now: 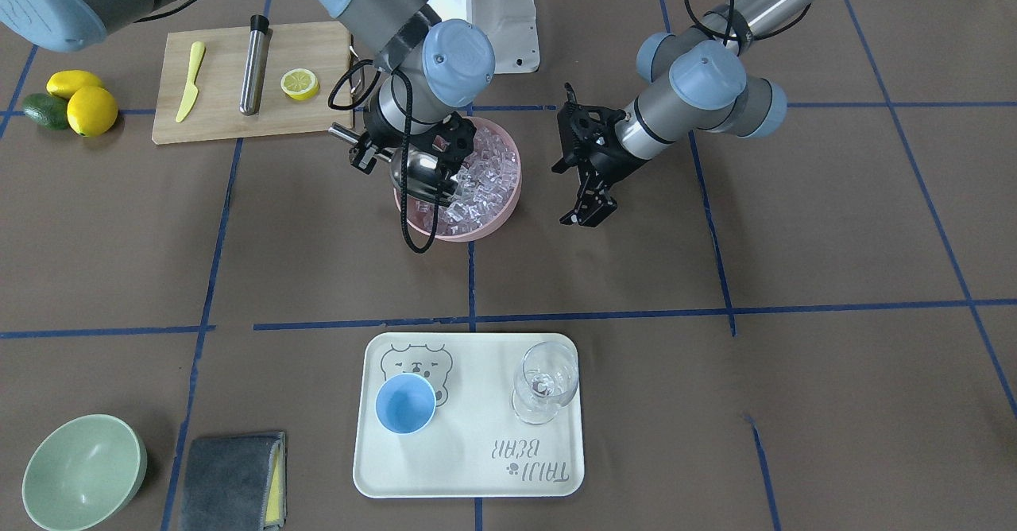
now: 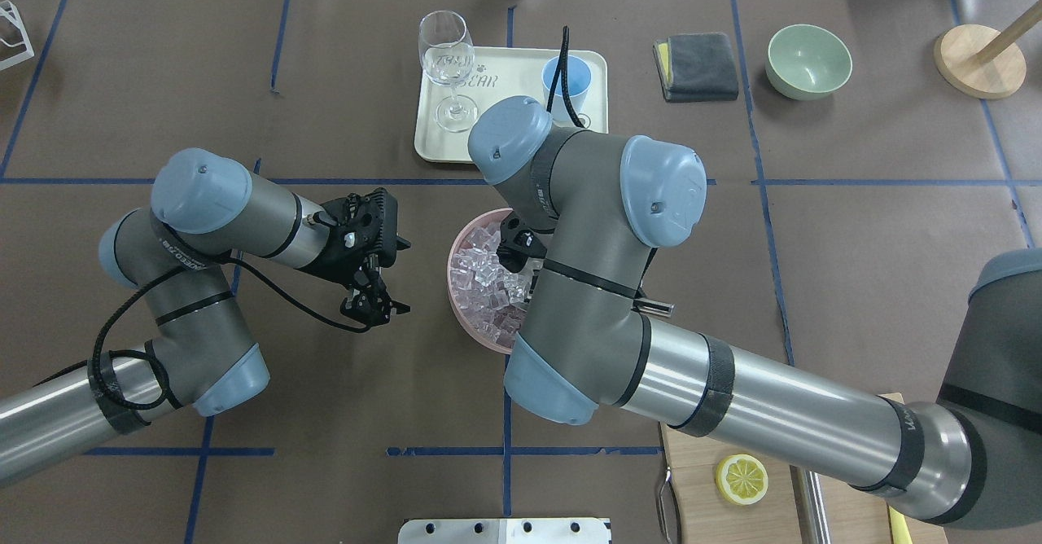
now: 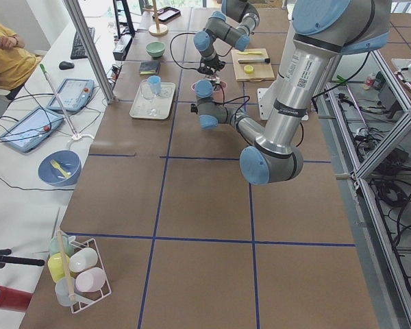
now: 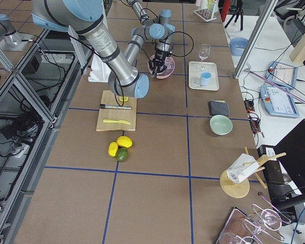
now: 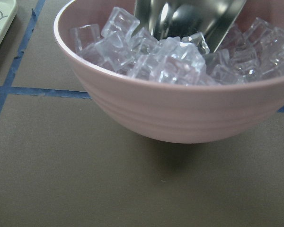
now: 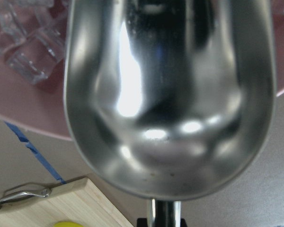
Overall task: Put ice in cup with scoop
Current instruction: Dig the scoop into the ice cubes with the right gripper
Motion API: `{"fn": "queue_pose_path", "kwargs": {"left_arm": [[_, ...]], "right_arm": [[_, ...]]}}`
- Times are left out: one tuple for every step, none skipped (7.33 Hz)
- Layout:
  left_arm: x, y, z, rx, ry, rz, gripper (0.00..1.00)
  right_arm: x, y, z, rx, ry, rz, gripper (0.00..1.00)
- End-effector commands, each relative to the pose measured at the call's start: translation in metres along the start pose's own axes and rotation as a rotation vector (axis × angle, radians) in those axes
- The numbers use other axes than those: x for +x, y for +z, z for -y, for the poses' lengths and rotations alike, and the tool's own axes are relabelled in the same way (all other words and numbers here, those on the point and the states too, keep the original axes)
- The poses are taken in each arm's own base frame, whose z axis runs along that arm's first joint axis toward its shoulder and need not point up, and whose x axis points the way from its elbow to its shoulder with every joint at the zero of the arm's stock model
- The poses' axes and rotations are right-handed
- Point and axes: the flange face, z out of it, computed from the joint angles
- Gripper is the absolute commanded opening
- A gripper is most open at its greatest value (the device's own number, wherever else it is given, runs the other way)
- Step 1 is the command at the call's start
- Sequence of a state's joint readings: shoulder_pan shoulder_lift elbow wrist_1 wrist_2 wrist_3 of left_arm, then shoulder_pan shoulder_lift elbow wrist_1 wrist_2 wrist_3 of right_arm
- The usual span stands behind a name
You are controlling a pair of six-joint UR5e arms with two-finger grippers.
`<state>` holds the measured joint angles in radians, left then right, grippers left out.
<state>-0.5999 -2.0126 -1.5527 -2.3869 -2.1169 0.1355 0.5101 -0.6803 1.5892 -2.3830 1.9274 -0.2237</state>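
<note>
Right jaws: we see them closed on the handle of the scoop [image 1: 419,172], above the rim of the pink bowl [image 1: 499,222] on the right arm's side. The end of the handle sticks out behind them.

Scoop: gripped in the right jaws, its trough reaches forward from them into the bowl. In the left wrist view its front edge goes down among the cubes. In the right wrist view the inside of the trough shows as bare shiny metal.

Ice [image 1: 486,177]: heaped in the pink bowl, straight ahead of and below the right jaws, and level with the left jaws off to their side.

Pink bowl: it stands on the surface [image 1: 794,237] between the two sets of jaws. The right jaws are over it, and the left jaws are just beside its wall but apart from it.

Left jaws: we see them parted with nothing between them, pointing downward and low beside the bowl.

Cup [image 1: 405,404]: upright on the cream tray [image 1: 477,451], well apart from both sets of jaws, beyond the bowl on the side away from the robot. We see only plain light blue inside it.

Tray: it also carries a stemmed glass [image 1: 544,384], which stands near the cup without touching it.

Cutting board [image 1: 222,122]: it lies outward of the right jaws, on their side away from the left jaws. A lemon half [image 1: 299,83] sits at the end of the board nearest them.
</note>
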Motion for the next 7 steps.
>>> {"fn": "queue_pose_path", "kwargs": {"left_arm": [[0.000,-0.001,-0.001,0.001,-0.002,0.001,1.00],[0.000,-0.001,-0.001,0.001,-0.002,0.001,1.00],[-0.002,-0.002,-0.001,0.001,-0.003,0.004,1.00],[-0.003,-0.003,-0.001,0.001,-0.004,0.007,1.00],[-0.004,-0.005,-0.001,0.003,-0.002,0.009,1.00],[-0.005,-0.007,0.000,0.005,-0.001,0.012,1.00],[-0.005,-0.008,0.000,0.007,0.000,0.012,1.00]], "right_arm": [[0.002,0.005,0.003,0.044,-0.010,0.002,0.00],[0.002,0.007,0.002,0.045,-0.008,0.002,0.00],[0.004,0.009,0.001,0.049,-0.008,0.000,0.00],[0.005,0.011,0.003,0.069,-0.014,-0.004,0.00],[0.007,0.017,0.003,0.071,-0.008,-0.004,0.00],[0.010,0.013,-0.009,0.093,-0.005,-0.009,0.00],[0.008,0.016,-0.016,0.100,-0.007,0.005,0.00]]}}
